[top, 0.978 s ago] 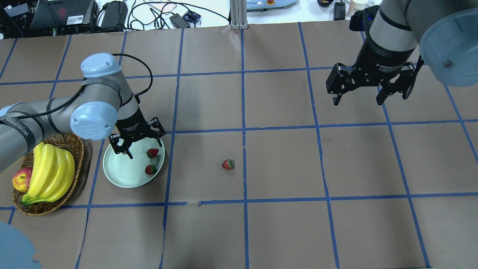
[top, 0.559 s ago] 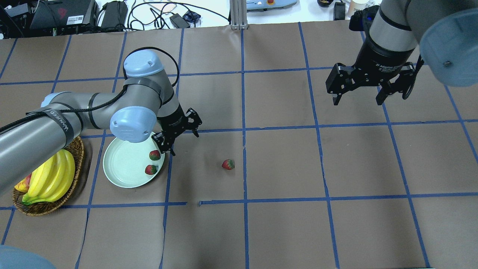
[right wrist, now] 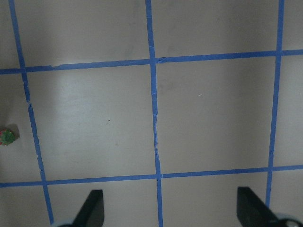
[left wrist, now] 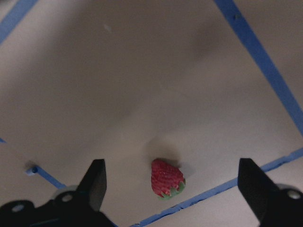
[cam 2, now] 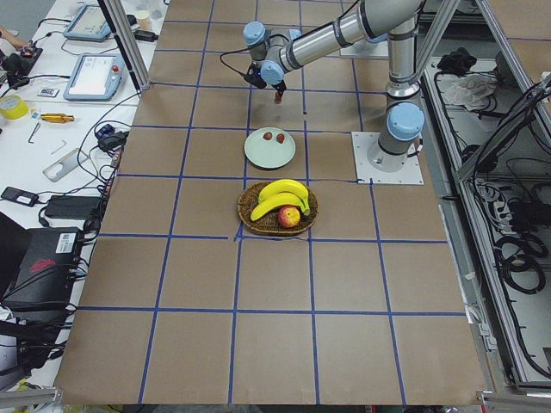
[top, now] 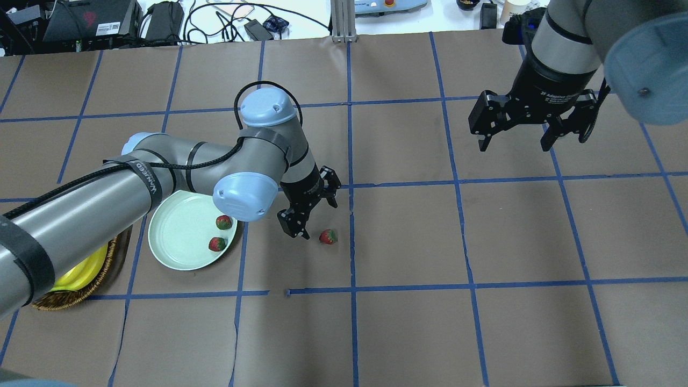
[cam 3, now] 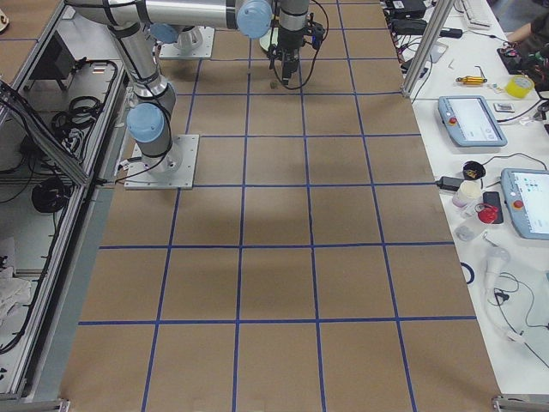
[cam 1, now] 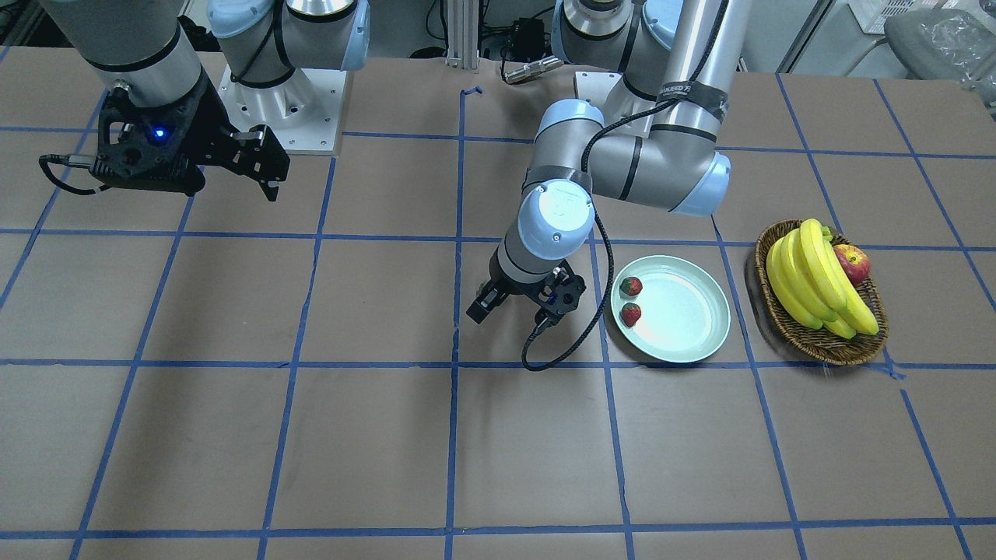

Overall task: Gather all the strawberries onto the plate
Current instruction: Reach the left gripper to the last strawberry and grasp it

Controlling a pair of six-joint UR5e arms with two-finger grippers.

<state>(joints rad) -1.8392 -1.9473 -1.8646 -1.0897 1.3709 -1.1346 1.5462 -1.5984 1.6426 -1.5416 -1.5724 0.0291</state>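
Three strawberries show on the table. Two of them (top: 223, 221) (top: 216, 244) lie inside the plate (top: 174, 236), close to its right rim, one a little farther from the robot than the other and the two not touching. The third strawberry (top: 328, 236) lies alone on the brown paper, right of the plate and well apart from it, just left of a blue tape line (top: 352, 242) that runs from near to far. In the left wrist view this berry (left wrist: 166, 178) rests on its side with its green cap turned toward the bottom of the picture.

The left gripper (top: 318, 219) hangs over this loose berry with its jaws spread wide. The wrist view shows one finger (left wrist: 96, 183) on each side of the fruit, both clear of it, and nothing is held. The left arm (top: 161, 183) stretches across from the left, passing over the far edge of the plate.

A wicker basket (cam 1: 825, 350) stands just left of the plate, holding a bunch of bananas (cam 1: 809, 284) and an apple (cam 1: 852, 263); in the overhead view the arm hides most of it.

The right gripper (top: 516, 145) hovers far off to the right, over the far part of the table, its jaws also wide and empty. The table (top: 484, 322) is covered in brown paper marked into squares by blue tape.
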